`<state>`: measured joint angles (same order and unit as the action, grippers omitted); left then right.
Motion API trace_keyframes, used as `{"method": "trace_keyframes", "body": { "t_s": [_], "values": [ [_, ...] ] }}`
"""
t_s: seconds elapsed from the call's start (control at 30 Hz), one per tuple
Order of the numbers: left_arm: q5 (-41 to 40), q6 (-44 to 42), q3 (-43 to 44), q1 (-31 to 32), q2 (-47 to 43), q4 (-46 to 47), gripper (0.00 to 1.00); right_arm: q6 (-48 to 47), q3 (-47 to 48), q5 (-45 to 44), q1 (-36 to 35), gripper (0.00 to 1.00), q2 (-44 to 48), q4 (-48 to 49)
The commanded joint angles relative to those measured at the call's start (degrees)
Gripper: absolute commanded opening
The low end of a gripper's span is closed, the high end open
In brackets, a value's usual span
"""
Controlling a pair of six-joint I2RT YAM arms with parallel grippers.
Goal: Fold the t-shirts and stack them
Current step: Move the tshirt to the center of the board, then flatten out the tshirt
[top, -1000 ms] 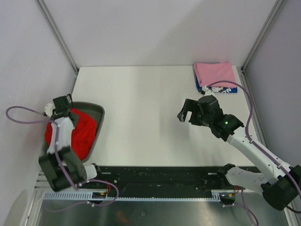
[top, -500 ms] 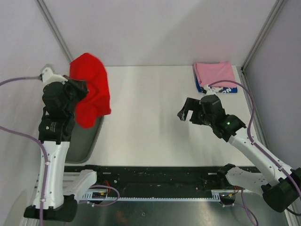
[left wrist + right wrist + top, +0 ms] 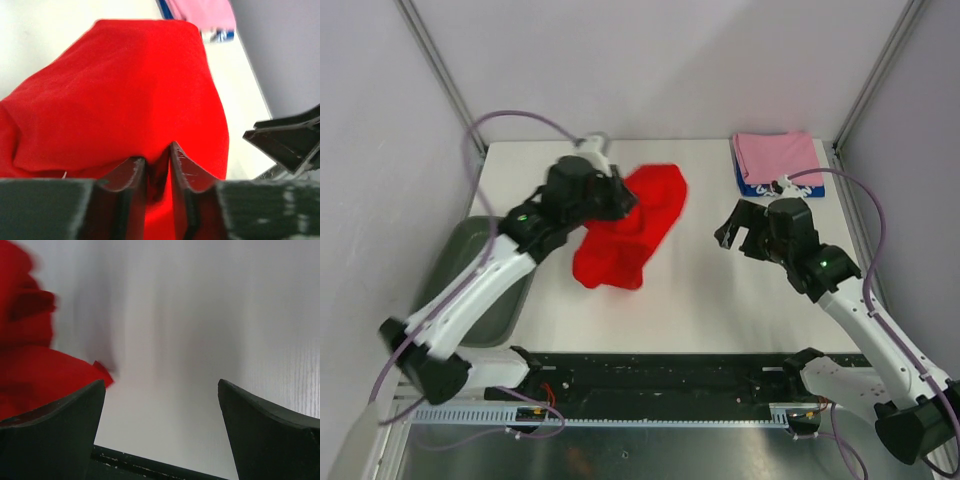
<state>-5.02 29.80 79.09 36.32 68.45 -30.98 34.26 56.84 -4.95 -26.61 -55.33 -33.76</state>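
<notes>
My left gripper [image 3: 618,200] is shut on the bright red t-shirt [image 3: 628,228] and holds it bunched above the middle of the table. In the left wrist view the red shirt [image 3: 125,95] is pinched between the fingers of that gripper [image 3: 157,162]. A folded pink t-shirt [image 3: 777,154] lies on a folded blue t-shirt [image 3: 798,189] at the back right corner. My right gripper [image 3: 740,228] is open and empty over the table, right of the red shirt. In the right wrist view the gripper [image 3: 161,390] is wide apart, with the red shirt [image 3: 30,365] at the left.
The grey-green tray [image 3: 470,285] stands at the left edge of the table. The black rail [image 3: 660,370] runs along the near edge. Walls and frame posts close the back and sides.
My left arm has lifted the red shirt out of the tray and swung it right, over the middle of the table. My right gripper has shifted slightly to the right.
</notes>
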Motion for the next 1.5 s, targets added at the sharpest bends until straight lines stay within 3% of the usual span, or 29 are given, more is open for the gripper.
{"method": "trace_keyframes", "body": {
  "t_s": [0.0, 0.1, 0.23, 0.47, 0.63, 0.87, 1.1, 1.47],
  "values": [
    [7.33, -2.00, -1.20, 3.81, 9.66, 3.64, 0.41, -0.57, 2.06, -1.13, -0.64, 0.99, -1.17, -2.58],
    [7.26, -2.51, -1.85, 4.38, 11.66, 3.97, 0.69, -0.60, 1.60, -2.38, -2.79, 0.99, -2.70, -3.33],
    [4.57, -3.74, -3.61, 3.92, 9.04, 4.00, 0.81, 0.04, -0.52, -3.58, -6.59, 0.99, -3.90, -1.39],
    [3.95, -0.32, -16.03, -2.26, -0.02, 4.01, 0.80, 2.10, -3.00, -4.18, -13.77, 0.99, -7.09, 3.54],
    [4.56, 1.47, -25.44, -5.71, -5.43, 4.02, 0.77, 3.49, -3.18, -6.55, -23.08, 0.96, -11.67, 9.13],
    [7.13, 5.46, -33.83, -15.81, -10.98, 3.96, 0.72, 4.39, -1.10, -7.29, -34.96, 0.79, -23.74, 17.32],
    [8.14, 5.31, -35.10, -19.94, -13.22, 3.92, 0.72, 2.68, 6.38, -9.58, -40.81, 0.68, -35.25, 16.41],
    [9.84, 5.42, -35.63, -20.14, -11.27, 4.00, 0.71, 2.02, 10.12, -10.89, -43.27, 0.59, -42.93, 14.86]
  ]
}}
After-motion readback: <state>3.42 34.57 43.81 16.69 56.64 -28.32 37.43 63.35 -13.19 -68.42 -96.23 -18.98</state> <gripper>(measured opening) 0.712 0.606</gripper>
